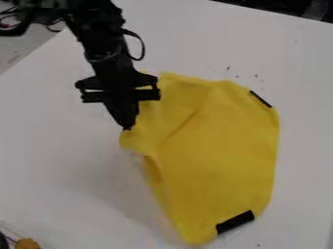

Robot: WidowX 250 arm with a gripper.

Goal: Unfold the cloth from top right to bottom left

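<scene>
The black robot arm [107,39] comes in over the worktop's [58,121] far left part, a loop of cable [141,47] standing out from its side. Its gripper [127,128] points down, the fingers together on the left edge of a yellow cloth [218,141]. The cloth lies creased, its left side raised a little above the worktop. One black strip [261,99] marks the cloth's far right edge; a wider one [234,222] crosses its near right edge. Dark specks [256,76] dot the worktop between the cloth and the worktop's far edge.
</scene>
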